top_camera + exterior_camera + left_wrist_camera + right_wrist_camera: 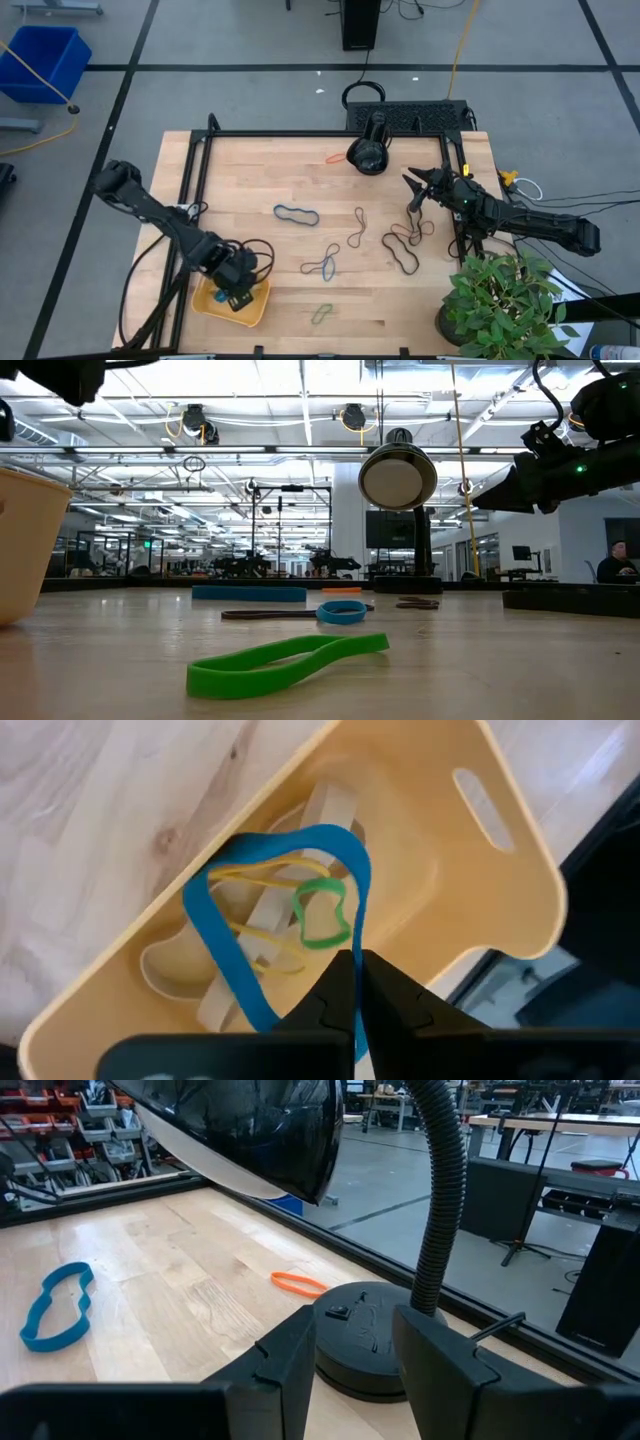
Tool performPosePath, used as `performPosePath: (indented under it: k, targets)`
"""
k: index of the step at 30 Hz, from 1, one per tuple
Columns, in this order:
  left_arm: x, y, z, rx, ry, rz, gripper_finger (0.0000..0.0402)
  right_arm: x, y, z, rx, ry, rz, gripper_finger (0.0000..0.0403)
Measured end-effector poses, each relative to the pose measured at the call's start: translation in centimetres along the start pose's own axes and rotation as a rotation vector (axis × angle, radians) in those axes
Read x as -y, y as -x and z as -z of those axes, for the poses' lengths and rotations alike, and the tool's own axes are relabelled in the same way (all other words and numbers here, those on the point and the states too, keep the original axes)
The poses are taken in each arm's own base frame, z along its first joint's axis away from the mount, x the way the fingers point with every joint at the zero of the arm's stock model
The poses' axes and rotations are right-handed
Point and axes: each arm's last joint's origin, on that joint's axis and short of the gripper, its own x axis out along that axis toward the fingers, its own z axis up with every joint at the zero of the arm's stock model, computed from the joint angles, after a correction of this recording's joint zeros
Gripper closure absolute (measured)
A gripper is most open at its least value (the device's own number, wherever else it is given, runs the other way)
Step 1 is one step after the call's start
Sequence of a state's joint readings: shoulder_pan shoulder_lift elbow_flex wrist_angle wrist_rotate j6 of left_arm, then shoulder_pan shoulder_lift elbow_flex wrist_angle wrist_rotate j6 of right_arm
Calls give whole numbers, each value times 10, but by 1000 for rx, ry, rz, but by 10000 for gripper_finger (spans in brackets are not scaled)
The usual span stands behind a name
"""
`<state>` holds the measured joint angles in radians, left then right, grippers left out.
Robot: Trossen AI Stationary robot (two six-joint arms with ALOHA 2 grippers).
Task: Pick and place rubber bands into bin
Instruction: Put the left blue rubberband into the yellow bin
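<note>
Left wrist view | left pincer [355,982] closed on blue rubber band [225,935] over bin [480,890] | right pincer [350,1340] parted, empty

No lettering, label, brand mark or number can be read anywhere I look. The bin [470,900] beneath my left jaws is plain plastic, and the lamp base [365,1338] ahead of my right jaws carries only an unreadable small mark. The counter [300,180] bears bare wood grain.
</note>
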<state>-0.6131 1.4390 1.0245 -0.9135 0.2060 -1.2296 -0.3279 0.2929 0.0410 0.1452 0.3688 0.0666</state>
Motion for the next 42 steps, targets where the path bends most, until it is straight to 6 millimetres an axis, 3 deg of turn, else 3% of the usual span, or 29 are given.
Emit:
performPosePath:
  k: [8, 15, 19, 28, 42]
  targets:
    - [1, -18, -9, -29, -65, -64, 372, 0, 0, 0, 0, 0, -2, 273]
    - [0, -35, -19, -29, -85, -137, 395, 0, 0, 0, -1, 0, -3, 273]
    - [0, -42, -21, -40, -96, -159, 382, 0, 0, 0, -1, 0, -3, 273]
    - [-1, -43, -22, -12, -107, -178, 322, 0, 0, 0, -1, 3, -4, 273]
    - [-1, -43, -20, -46, -88, -169, 301, 0, 0, 0, -1, 7, -4, 273]
